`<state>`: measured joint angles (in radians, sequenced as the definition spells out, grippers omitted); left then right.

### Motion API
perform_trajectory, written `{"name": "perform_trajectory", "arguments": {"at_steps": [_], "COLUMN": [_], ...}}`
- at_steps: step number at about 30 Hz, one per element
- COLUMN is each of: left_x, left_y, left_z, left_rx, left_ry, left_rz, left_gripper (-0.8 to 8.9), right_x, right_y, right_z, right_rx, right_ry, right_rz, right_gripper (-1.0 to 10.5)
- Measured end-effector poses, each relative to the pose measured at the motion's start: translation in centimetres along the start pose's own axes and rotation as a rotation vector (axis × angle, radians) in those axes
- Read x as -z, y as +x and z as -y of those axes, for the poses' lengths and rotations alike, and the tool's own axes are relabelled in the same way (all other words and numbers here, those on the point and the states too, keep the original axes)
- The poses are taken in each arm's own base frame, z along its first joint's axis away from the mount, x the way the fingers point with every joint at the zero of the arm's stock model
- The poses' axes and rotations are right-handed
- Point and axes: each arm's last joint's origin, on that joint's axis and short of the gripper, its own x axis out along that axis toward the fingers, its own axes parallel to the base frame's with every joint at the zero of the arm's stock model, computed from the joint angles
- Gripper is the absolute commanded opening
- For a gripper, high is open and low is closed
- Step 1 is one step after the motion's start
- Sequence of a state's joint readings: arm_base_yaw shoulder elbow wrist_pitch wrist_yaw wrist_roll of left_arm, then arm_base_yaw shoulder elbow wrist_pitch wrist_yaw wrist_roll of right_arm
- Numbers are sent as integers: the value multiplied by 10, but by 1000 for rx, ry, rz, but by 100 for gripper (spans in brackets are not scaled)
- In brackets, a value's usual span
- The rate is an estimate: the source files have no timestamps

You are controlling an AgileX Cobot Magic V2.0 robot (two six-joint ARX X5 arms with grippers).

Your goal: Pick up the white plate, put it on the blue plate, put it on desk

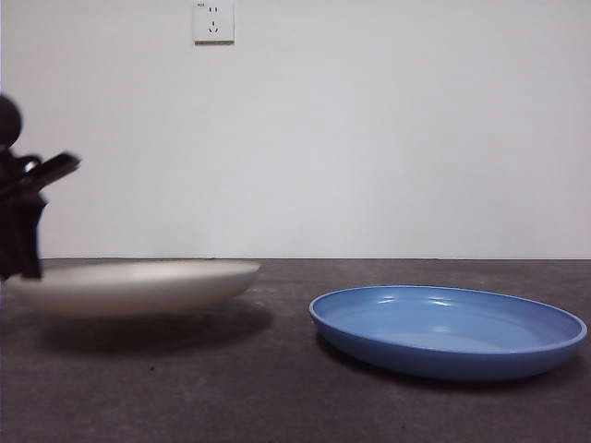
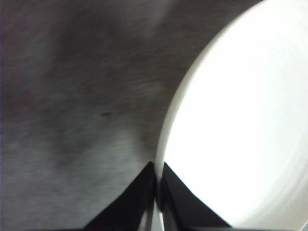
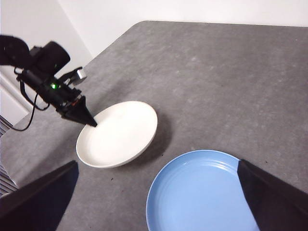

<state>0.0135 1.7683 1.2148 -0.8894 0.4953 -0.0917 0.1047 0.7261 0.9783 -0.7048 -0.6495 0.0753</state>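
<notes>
The white plate [image 1: 138,284] is at the left, held a little above the dark grey desk [image 1: 277,397] with its shadow beneath it. My left gripper [image 1: 23,263] is shut on the plate's left rim. The left wrist view shows its jaws [image 2: 157,178] pinching the rim of the white plate [image 2: 240,120]. The blue plate [image 1: 448,328] lies flat on the desk at the right, apart from the white plate. In the right wrist view the white plate [image 3: 118,134], the blue plate [image 3: 202,192] and the left gripper [image 3: 90,122] show below. My right gripper [image 3: 157,166] is open and empty, high above both plates.
A white wall with a socket [image 1: 213,21] stands behind the desk. The desk's edge [image 3: 72,72] runs close behind the left arm. Bare desk [image 3: 226,82] lies beyond the plates.
</notes>
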Motion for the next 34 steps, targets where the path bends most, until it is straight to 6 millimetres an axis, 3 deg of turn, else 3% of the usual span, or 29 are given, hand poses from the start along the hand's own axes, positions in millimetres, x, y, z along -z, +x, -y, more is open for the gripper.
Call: {"name": "perform_trajectory", "arguments": {"at_steps": [7, 16, 26, 34], "left_x": [-9, 1, -5, -6], "left_y": [-11, 5, 61, 100], "left_z": [58, 140, 206, 234], "left_rx": [20, 70, 82, 76], "left_ry": [131, 317, 427, 480], "left_rz": [-14, -38, -158, -214], "left_gripper": [8, 9, 9, 9], "right_x": [1, -8, -17, -12], "right_y": [-2, -20, -47, -57], "right_z": [-1, -14, -34, -41], "right_rx": [5, 62, 103, 106], "right_ry": [21, 32, -40, -58], "right_rz": [-26, -58, -40, -27], "right_gripper": [635, 635, 635, 635]}}
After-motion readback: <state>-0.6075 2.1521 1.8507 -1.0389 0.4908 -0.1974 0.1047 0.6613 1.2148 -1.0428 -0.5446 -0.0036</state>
